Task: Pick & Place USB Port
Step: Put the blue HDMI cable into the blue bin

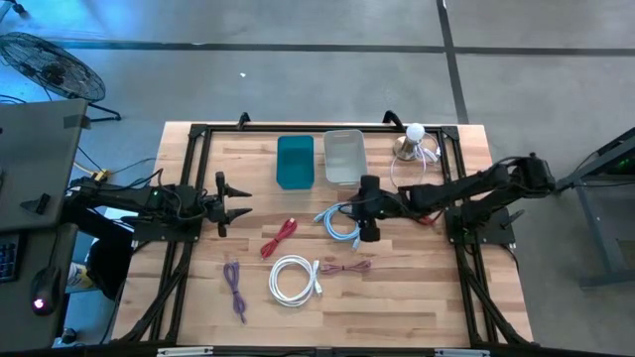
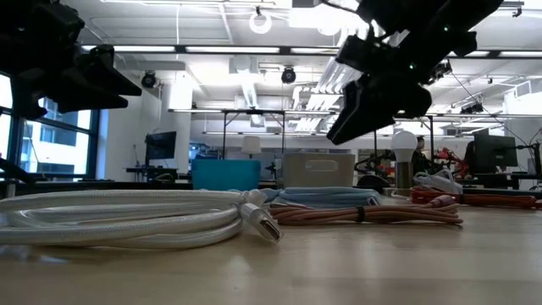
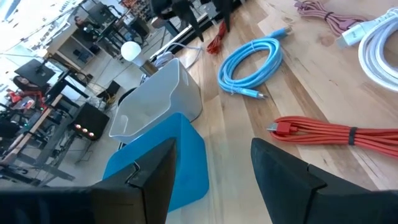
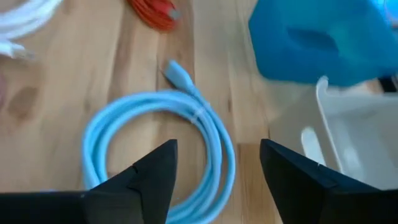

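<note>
Where bins (image 1: 295, 162) stand, red cable (image 1: 279, 236).

You're in a robotics lab or workshop: concrete floor (image 1: 298, 89) with a floor fan (image 1: 50, 64), open ceiling with strip lights (image 2: 254, 63), benches of monitors (image 2: 491, 152) behind, wooden table (image 1: 397, 297) in a black frame.

One camera looks straight down on the table (image 1: 397, 297), one sits level at its surface, and the right wrist camera looks close at the blue cable (image 3: 252, 62), the left out across the table.
</note>
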You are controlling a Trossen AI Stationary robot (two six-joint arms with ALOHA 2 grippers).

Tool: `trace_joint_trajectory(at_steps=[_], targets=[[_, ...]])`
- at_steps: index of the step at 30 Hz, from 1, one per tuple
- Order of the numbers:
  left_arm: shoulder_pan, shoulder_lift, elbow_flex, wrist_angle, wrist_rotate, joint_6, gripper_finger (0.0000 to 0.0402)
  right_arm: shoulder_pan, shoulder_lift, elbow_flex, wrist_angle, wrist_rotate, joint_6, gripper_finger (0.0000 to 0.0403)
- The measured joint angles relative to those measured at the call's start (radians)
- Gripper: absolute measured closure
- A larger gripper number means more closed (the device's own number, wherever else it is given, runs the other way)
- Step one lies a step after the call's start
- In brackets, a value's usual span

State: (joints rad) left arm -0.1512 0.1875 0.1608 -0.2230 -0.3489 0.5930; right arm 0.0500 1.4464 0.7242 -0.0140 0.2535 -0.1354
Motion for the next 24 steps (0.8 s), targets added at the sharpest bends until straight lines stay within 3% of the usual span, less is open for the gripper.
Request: trace_joint_trajectory(at_steps=[15,24], targets=[[0.0,0.0,0.0,-0.013,0.031,-0.027,0.0199,0.065,0.0,0.081,-0.194,-0.137,0.161,0.0176],[0.0,0.0,0.0,-0.014,0.046,-0.029,0.0199,0.064,0.0,0.082,-0.197,-0.185,0.185,0.0176]])
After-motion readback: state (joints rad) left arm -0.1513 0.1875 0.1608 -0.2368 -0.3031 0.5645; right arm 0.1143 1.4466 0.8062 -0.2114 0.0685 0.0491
